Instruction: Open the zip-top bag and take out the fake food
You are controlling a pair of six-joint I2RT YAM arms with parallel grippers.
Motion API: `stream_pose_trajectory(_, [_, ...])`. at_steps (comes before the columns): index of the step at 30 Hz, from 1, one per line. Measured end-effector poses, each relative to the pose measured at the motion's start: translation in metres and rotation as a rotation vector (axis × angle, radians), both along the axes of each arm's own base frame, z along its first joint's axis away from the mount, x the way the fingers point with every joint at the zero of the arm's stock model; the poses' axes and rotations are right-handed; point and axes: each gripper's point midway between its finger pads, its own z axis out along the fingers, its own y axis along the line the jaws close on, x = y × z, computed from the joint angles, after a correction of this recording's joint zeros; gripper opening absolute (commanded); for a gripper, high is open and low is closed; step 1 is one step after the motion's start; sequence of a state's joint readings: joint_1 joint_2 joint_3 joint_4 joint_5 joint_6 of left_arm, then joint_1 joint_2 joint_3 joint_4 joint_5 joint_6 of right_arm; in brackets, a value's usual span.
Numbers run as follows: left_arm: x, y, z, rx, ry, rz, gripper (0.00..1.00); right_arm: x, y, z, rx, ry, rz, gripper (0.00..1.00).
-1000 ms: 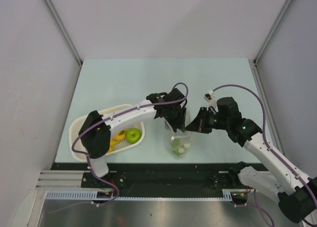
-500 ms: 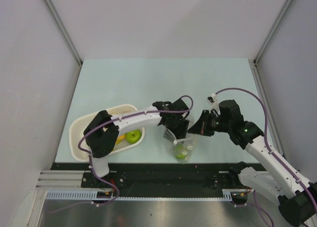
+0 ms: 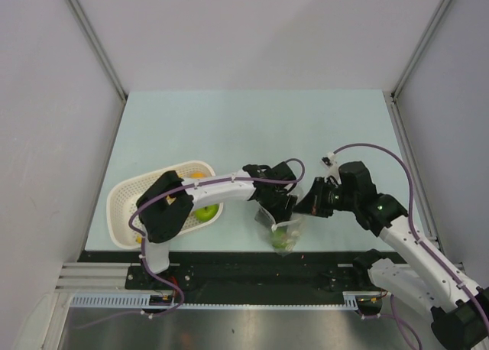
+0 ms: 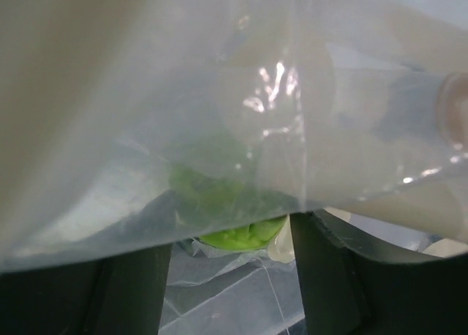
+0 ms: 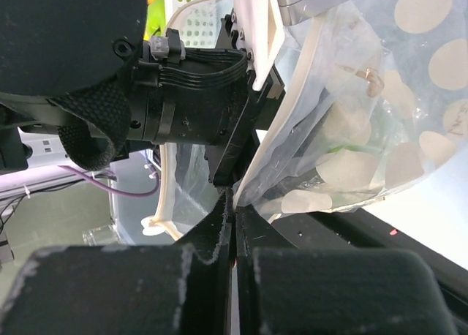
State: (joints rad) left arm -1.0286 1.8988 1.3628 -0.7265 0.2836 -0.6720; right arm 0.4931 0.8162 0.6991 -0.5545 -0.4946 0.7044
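The clear zip-top bag point(image 3: 281, 229) hangs near the table's front edge, with a green piece of fake food point(image 3: 281, 240) low inside it. My right gripper point(image 3: 303, 206) is shut on the bag's edge; the right wrist view shows its jaws point(image 5: 234, 202) pinching the film beside the zip strip of the bag point(image 5: 351, 145). My left gripper point(image 3: 280, 211) sits at the bag's mouth, open. In the left wrist view, plastic film point(image 4: 219, 93) drapes over the lens. The green fruit point(image 4: 241, 237) lies just past the spread dark fingers point(image 4: 131, 291), which do not touch it.
A white perforated basket point(image 3: 122, 205) stands at the front left and holds a green apple point(image 3: 205, 212) and an orange piece point(image 3: 197, 175). The left arm's link crosses above the basket. The bag hangs close to the table's dark front edge point(image 3: 229, 255).
My left gripper has moved toward the front edge into the bag's mouth and its jaws have widened. My right gripper, still pinching the bag's edge, came nearer and lower with the bag.
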Motion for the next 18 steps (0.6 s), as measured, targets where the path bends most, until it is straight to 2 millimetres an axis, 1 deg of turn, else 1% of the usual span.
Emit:
stream_pose_trajectory(1, [0.000,-0.001,-0.001,-0.004,0.001,0.001,0.54,-0.001,-0.001,-0.001,-0.002,0.001,-0.001,0.00])
stream_pose_trajectory(2, [0.000,-0.001,-0.001,-0.008,0.000,0.000,0.46,-0.001,-0.001,-0.001,-0.003,0.001,-0.001,0.00])
stream_pose_trajectory(4, [0.002,-0.004,0.000,-0.019,-0.009,0.001,0.40,-0.002,-0.002,-0.002,-0.009,0.002,-0.007,0.00])
stream_pose_trajectory(5, [0.003,-0.005,0.000,-0.021,-0.014,0.003,0.34,-0.002,-0.003,-0.002,-0.011,0.002,-0.008,0.00])
stream_pose_trajectory(7, [0.005,-0.006,0.002,-0.023,-0.033,0.005,0.29,-0.002,-0.004,-0.002,-0.013,-0.002,-0.011,0.00])
stream_pose_trajectory(8, [0.007,-0.005,0.003,-0.017,-0.055,0.007,0.22,-0.002,-0.004,-0.002,-0.014,-0.006,-0.011,0.00])
stream_pose_trajectory(10, [0.012,-0.002,0.006,-0.006,-0.096,0.013,0.16,-0.003,-0.005,-0.002,-0.014,-0.011,-0.011,0.00])
stream_pose_trajectory(11, [0.015,0.001,0.007,0.007,-0.121,0.020,0.10,-0.003,-0.005,-0.002,-0.015,-0.012,-0.011,0.00])
stream_pose_trajectory(13, [0.023,0.005,0.013,0.028,-0.176,0.027,0.03,-0.003,-0.006,-0.002,-0.018,-0.011,-0.013,0.00])
stream_pose_trajectory(14, [0.028,0.006,0.016,0.033,-0.202,0.033,0.00,-0.004,-0.006,-0.003,-0.021,-0.011,-0.012,0.00])
stream_pose_trajectory(18, [0.050,0.007,0.037,0.042,-0.317,0.057,0.01,-0.004,-0.009,-0.007,-0.042,-0.012,-0.012,0.00])
